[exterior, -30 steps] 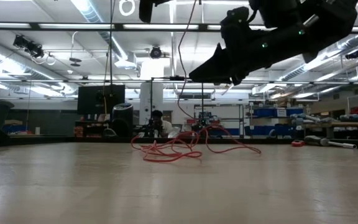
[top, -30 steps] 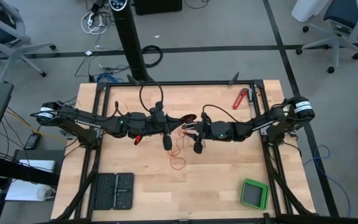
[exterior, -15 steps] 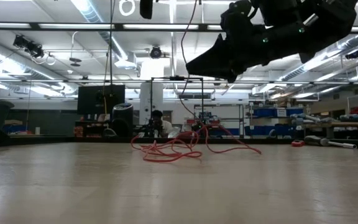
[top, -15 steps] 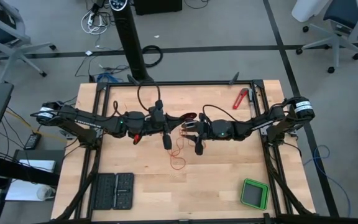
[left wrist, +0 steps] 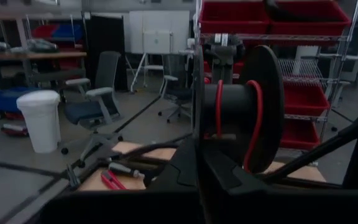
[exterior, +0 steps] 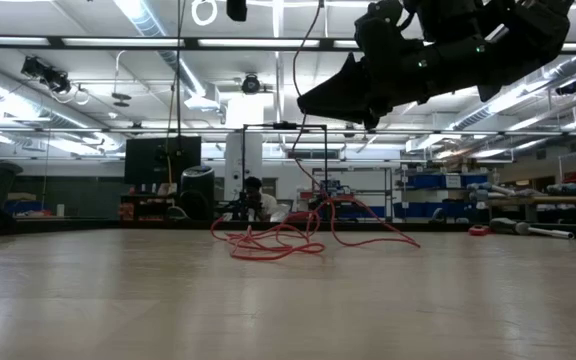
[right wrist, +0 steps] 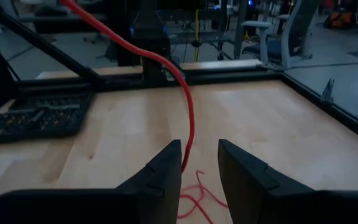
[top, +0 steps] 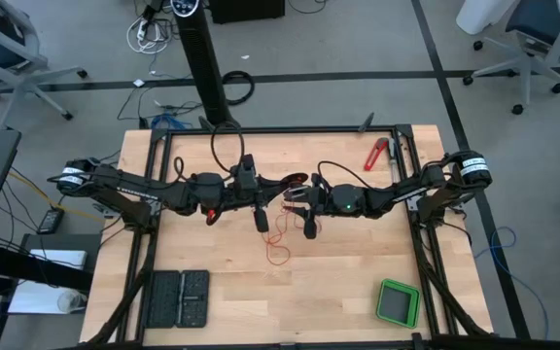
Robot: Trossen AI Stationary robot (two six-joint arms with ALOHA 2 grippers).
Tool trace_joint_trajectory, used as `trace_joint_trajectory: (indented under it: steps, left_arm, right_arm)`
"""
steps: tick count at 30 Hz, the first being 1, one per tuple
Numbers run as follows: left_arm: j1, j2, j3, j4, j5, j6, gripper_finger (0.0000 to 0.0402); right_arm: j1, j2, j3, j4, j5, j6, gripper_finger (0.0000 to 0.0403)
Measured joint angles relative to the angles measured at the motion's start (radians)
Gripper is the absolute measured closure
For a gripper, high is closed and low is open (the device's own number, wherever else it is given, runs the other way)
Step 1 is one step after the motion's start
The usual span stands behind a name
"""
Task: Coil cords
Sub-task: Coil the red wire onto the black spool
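While the thin red wire lies mostly loose at the centre of the high view, you are mid-winding: your left gripper, just left of centre, is clamped on a dark round spool that already carries a few red turns. Your right gripper, right of centre, has its fingers parted with the wire running between them. Next, I judge, guide and feed slack steadily.

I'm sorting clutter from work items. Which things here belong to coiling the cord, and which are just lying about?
Belongs to the job:
red wire
spool shut in the left gripper
right gripper, jaws open beside the wire

Lying about:
red-handled tool
green box
black tray
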Motion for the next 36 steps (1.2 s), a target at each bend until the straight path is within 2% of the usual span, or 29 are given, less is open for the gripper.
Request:
trace_joint_trajectory:
  steps: [13,18,22,27,36]
  left_arm:
    - [0.0,0.0,0.0,0.035,-0.001,0.012,0.04]
    - [0.0,0.0,0.0,0.028,-0.001,0.012,0.04]
    - [0.0,0.0,0.0,0.018,0.0,0.012,0.04]
    - [0.0,0.0,0.0,-0.067,-0.001,0.012,0.04]
    - [0.0,0.0,0.0,-0.208,-0.034,0.011,0.04]
  right_arm:
    - [0.0,0.0,0.0,0.042,0.0,-0.021,0.0331]
    - [0.0,0.0,0.0,0.039,0.0,-0.027,0.0388]
    - [0.0,0.0,0.0,0.017,0.001,-0.033,0.0396]
    - [0.001,-0.052,0.0,-0.12,0.048,-0.051,0.04]
    - [0.001,-0.317,0.0,-0.533,0.168,-0.087,0.0402]
